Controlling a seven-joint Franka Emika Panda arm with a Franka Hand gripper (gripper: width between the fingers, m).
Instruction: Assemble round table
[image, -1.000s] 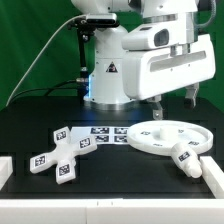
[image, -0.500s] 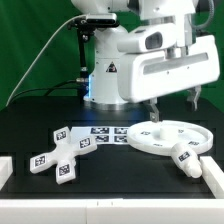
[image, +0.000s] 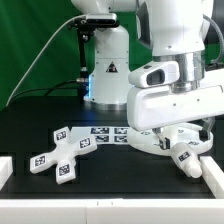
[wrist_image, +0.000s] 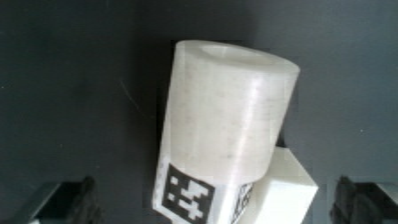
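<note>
**Pincer spread wide over the post**

In the wrist view the gripper (wrist_image: 217, 203) has its fingers (wrist_image: 68, 198) well apart, one on each side of the white post (wrist_image: 222, 120) and clear of it. In the exterior view the post lies on the black table (image: 30, 125) at lower right, just beside the round disc (image: 152, 141). The cross-shaped foot (image: 58, 156) lies at lower left, well apart from both.

A green backdrop (image: 30, 45) hangs behind the matte black counter (image: 30, 125), a thin white cable (image: 38, 55) slanting across it, with a white block (image: 4, 170) at the front corner on the exterior view's left and a second white block (image: 213, 173) on its right.
</note>
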